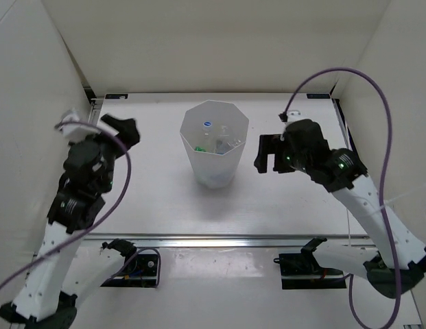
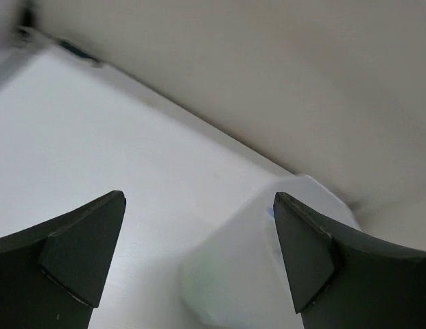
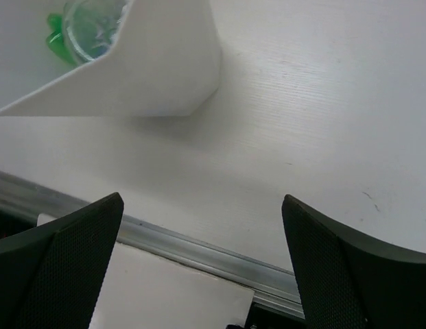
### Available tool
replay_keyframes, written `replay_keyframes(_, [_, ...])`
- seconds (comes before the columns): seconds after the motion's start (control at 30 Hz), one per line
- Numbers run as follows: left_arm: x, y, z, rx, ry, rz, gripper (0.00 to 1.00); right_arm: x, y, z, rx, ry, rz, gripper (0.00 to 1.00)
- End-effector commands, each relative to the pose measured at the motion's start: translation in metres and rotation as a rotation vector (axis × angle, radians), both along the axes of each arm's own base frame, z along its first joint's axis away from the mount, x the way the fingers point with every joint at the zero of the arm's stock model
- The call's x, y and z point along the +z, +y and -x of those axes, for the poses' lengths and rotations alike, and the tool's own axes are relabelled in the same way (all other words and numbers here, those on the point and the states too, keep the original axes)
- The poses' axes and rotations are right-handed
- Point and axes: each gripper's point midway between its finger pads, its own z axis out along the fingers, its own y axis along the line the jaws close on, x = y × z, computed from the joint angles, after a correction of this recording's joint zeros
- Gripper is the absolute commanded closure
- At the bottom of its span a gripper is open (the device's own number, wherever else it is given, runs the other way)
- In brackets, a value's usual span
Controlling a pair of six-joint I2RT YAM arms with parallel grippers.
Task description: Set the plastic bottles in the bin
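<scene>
The bin (image 1: 214, 145) stands upright in the middle of the table, translucent white with an octagonal rim. Inside it I see several plastic bottles: a green one (image 1: 199, 147), a blue cap (image 1: 207, 125) and clear ones (image 1: 226, 142). In the right wrist view the bin's rim (image 3: 151, 62) shows at the top left with the green bottle (image 3: 58, 41) and a clear bottle (image 3: 92, 31) inside. In the left wrist view the bin (image 2: 261, 267) lies blurred between the fingers. My left gripper (image 1: 122, 129) is open and empty, left of the bin. My right gripper (image 1: 266, 154) is open and empty, right of the bin.
White walls enclose the table on the left, back and right. A metal rail (image 1: 226, 241) runs along the table's near edge and shows in the right wrist view (image 3: 199, 247). A purple cable (image 1: 377, 103) loops above the right arm.
</scene>
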Motion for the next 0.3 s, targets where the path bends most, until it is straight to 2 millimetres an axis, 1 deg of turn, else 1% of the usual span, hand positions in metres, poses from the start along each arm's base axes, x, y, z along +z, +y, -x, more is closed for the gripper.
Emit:
replay_keyframes(0.0, [-0.073, 0.082, 0.019, 0.396, 0.125, -0.059, 0.0, -0.013, 0.029, 0.019, 0.217, 0.158, 0.015, 0.0])
replay_keyframes(0.03, [-0.096, 0.091, 0.023, 0.432, 0.177, -0.099, 0.0, -0.012, 0.035, 0.019, 0.25, 0.172, 0.005, 0.0])
replay_keyframes(0.07, [-0.108, 0.103, 0.028, 0.491, 0.211, -0.106, 0.0, -0.01, 0.043, 0.019, 0.274, 0.185, -0.013, 0.0])
replay_keyframes(0.1, [-0.125, 0.119, 0.041, 0.564, 0.281, -0.155, 0.0, -0.01, 0.043, 0.019, 0.274, 0.185, -0.013, 0.0])
replay_keyframes(0.13, [-0.132, 0.128, 0.049, 0.61, 0.314, -0.167, 0.0, -0.004, 0.044, 0.015, 0.273, 0.168, -0.032, 0.0])
replay_keyframes(0.17, [-0.143, 0.134, 0.053, 0.666, 0.348, -0.14, 0.0, -0.002, 0.046, 0.014, 0.287, 0.157, -0.036, 0.0])
replay_keyframes(0.2, [-0.153, 0.142, 0.058, 0.723, 0.393, -0.168, 0.0, -0.001, 0.049, 0.013, 0.301, 0.145, -0.041, 0.0])
replay_keyframes(0.23, [-0.16, 0.149, 0.065, 0.765, 0.426, -0.184, 0.0, 0.003, 0.047, 0.01, 0.29, 0.136, -0.047, 0.0])
replay_keyframes(0.27, [-0.173, 0.155, 0.075, 0.804, 0.479, -0.205, 0.0, 0.004, 0.042, 0.003, 0.258, 0.118, -0.038, 0.0])
